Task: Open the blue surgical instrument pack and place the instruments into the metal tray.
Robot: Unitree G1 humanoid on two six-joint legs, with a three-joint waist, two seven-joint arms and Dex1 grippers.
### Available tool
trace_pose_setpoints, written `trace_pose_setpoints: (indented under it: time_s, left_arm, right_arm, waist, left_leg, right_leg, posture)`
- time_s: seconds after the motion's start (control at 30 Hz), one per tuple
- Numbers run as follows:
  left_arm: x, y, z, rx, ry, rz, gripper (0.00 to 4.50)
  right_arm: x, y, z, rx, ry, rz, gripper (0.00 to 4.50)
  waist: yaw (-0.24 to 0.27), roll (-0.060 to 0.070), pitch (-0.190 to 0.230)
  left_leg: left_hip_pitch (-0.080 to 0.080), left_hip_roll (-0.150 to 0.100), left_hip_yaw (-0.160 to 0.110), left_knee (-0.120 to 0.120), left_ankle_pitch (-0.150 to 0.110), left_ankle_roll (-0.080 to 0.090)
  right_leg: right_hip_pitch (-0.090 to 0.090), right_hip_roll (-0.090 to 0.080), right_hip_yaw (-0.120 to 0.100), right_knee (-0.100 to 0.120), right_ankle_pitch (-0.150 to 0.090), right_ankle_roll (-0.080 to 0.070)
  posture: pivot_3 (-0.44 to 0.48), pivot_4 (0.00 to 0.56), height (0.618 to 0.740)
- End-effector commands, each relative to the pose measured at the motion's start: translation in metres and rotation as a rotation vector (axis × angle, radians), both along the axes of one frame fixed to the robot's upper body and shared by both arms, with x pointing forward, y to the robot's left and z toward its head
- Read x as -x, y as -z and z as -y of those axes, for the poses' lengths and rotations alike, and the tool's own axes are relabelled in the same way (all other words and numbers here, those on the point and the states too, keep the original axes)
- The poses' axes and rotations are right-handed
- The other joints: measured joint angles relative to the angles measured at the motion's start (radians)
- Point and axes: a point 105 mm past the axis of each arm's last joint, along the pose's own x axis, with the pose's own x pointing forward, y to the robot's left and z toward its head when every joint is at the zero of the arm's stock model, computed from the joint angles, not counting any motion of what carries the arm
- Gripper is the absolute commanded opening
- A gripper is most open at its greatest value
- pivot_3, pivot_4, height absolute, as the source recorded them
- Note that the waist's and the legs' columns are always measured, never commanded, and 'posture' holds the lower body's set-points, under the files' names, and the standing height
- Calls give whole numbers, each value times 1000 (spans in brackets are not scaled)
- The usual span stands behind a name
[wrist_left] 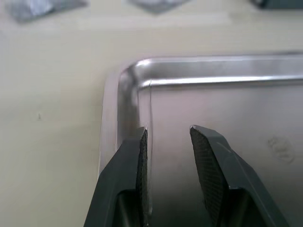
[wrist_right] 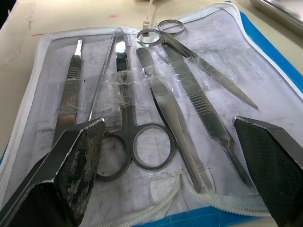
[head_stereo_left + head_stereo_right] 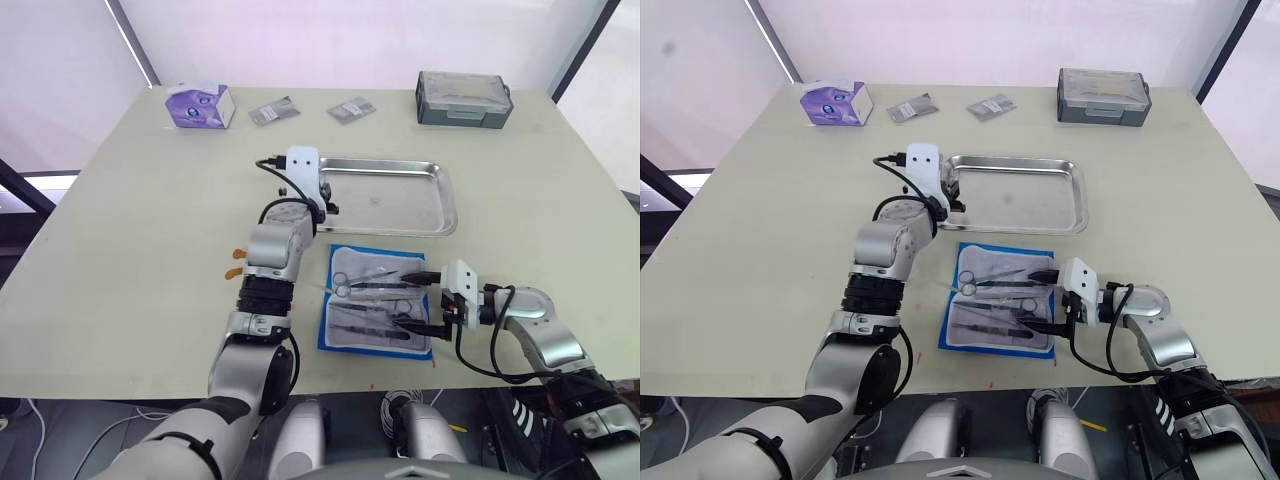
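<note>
The blue surgical instrument pack (image 3: pixel 335 260) lies unfolded and flat near the table's front edge, its grey-white lining (image 2: pixel 42 118) facing up. Several silver instruments lie side by side on the lining, among them ring-handled scissors (image 2: pixel 124 101), tweezers (image 2: pixel 165 106) and a flat straight handle (image 2: pixel 71 82). My right gripper (image 3: pixel 425 300) is open wide at the pack's right edge, low over the instruments, with nothing held. Behind the pack sits the metal tray (image 3: pixel 443 205), its floor bare. My left gripper (image 1: pixel 168 156) hangs open over the tray's left end, one finger (image 1: pixel 138 161) above the rim.
Along the far edge stand a purple box (image 3: pixel 200 105), two grey foil packets (image 3: pixel 273 111) (image 3: pixel 351 109) and a dark grey lidded box (image 3: pixel 464 98). Bare tabletop stretches to the left of the pack and to the right of the tray.
</note>
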Motion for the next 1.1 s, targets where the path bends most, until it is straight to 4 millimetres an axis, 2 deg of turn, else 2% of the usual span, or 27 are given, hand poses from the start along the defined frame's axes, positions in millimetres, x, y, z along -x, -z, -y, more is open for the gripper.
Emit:
trace_pose_setpoints:
  time_s: [0.03, 0.1, 0.23, 0.5, 0.8, 1.1]
  left_arm:
    - [10, -30, 12, -8, 223, 153, 1510]
    - [17, -29, 12, -28, 346, 168, 1510]
    - [47, -19, 15, -120, 735, 181, 1510]
    - [80, 18, 12, -217, 1059, 59, 1510]
    - [96, 49, 29, -301, 1202, -53, 1510]
    - [100, 71, 22, -365, 1232, -147, 1510]
  right_arm:
    - [17, 51, 11, 126, 40, -179, 4500]
    - [17, 51, 10, 125, 39, -179, 4500]
    - [16, 50, 10, 123, 40, -178, 4500]
    - [15, 50, 11, 124, 42, -178, 4500]
    - [16, 50, 12, 119, 51, -179, 4500]
    - [16, 50, 12, 115, 59, -177, 4500]
  waist:
    - [-1, 0, 0]
    - [-1, 0, 0]
    - [-4, 1, 0]
    - [-4, 1, -1]
    - [-3, 1, -1]
    - [-3, 1, -1]
  left_leg:
    - [0, 0, 0, 0, 0, 0]
    - [0, 0, 0, 0, 0, 0]
    - [1, 0, 0, -1, 0, 0]
    - [1, 0, 0, -1, -2, 4]
    - [1, 0, 0, -1, -3, 5]
    - [1, 0, 0, -1, -3, 5]
  right_leg:
    - [0, 0, 0, 0, 0, 0]
    - [0, 0, 0, 0, 0, 0]
    - [0, 0, 0, 0, 0, 0]
    - [0, 0, 0, 0, -1, -1]
    - [0, 0, 0, 0, -1, -1]
    - [0, 0, 0, 0, -1, -1]
  posture:
    - [0, 150, 727]
    - [0, 150, 727]
    - [0, 150, 727]
    - [0, 150, 727]
    - [0, 150, 727]
    - [0, 150, 727]
